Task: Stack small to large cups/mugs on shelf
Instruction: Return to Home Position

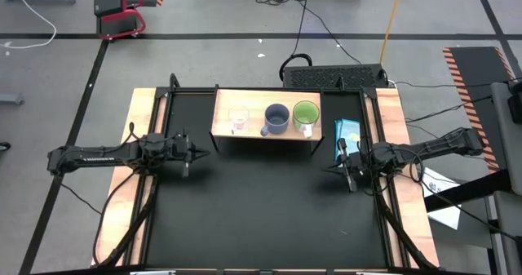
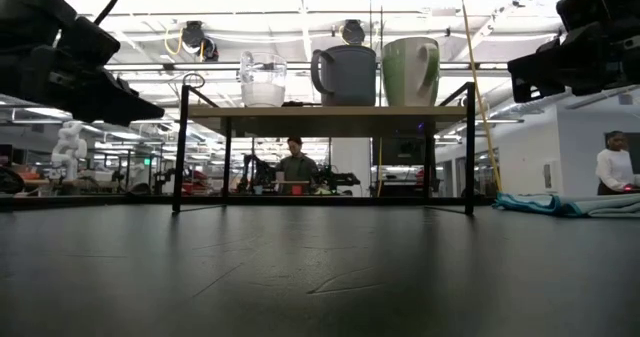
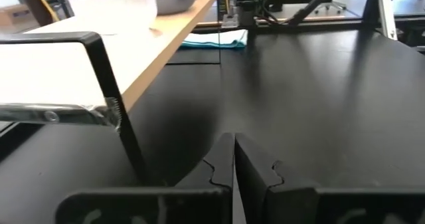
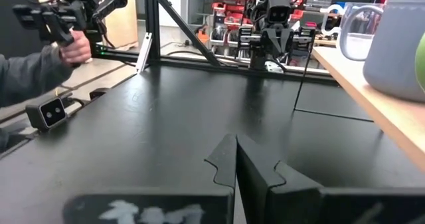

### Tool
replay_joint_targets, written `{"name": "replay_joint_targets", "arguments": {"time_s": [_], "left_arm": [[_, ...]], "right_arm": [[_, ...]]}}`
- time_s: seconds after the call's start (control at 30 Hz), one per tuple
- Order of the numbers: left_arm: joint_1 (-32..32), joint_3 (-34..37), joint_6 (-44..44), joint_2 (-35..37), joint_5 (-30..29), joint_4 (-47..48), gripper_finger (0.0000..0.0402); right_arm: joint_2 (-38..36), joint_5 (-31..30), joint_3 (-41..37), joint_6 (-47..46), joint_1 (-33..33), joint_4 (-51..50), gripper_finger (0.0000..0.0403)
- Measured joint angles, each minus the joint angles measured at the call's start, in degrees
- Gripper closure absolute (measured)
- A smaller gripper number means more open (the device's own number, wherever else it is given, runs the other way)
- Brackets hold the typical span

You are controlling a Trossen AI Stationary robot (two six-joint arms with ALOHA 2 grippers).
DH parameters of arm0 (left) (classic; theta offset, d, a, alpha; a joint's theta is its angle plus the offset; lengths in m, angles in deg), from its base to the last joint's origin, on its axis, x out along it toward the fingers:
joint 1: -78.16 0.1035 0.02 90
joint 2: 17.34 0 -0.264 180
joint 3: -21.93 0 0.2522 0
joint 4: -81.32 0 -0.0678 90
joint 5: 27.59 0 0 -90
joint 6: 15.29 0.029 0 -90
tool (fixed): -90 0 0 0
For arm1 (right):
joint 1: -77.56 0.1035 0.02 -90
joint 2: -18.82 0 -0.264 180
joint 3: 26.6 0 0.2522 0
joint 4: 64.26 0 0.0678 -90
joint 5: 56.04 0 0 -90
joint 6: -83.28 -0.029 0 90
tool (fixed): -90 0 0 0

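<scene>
Three vessels stand upright in a row on the light-wood shelf: the clear glass cup at its left, the grey-blue mug in the middle, the lime-green mug with white handle at its right. In the low view they show as glass cup, grey-blue mug and green mug on the shelf board. My left gripper hovers shut over the table's left, short of the shelf. My right gripper hovers shut at the table's right, below the shelf's right end.
A folded teal cloth lies on the table right of the shelf. The shelf's black frame legs stand on the black mat. A person's hand with a device shows beyond the table's edge. People sit in the room behind.
</scene>
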State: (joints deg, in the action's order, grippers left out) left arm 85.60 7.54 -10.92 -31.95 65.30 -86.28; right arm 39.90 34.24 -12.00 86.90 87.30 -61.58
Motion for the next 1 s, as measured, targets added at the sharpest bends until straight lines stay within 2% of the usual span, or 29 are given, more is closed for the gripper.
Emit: {"name": "replay_joint_targets", "arguments": {"time_s": [0.17, 0.57, 0.83, 1.0], "left_arm": [[0.0, 0.0, -0.2, 0.0, -1.4, 0.4, 0.0377], [0.0, 0.0, -0.2, 0.0, -1.5, 0.6, 0.0399], [0.0, 0.0, -0.2, 0.0, -1.5, 0.7, 0.0373], [0.0, 0.0, -0.2, 0.0, -1.5, 0.7, 0.0371]], "right_arm": [[0.0, 0.0, 0.0, -3.4, 0.0, 0.0, 0.0403], [0.0, 0.0, 0.0, -5.5, 0.0, 0.0, 0.0403], [0.0, 0.0, 0.0, -5.5, 0.0, 0.0, 0.0403], [0.0, 0.0, 0.0, -5.5, 0.0, 0.0, 0.0403]]}}
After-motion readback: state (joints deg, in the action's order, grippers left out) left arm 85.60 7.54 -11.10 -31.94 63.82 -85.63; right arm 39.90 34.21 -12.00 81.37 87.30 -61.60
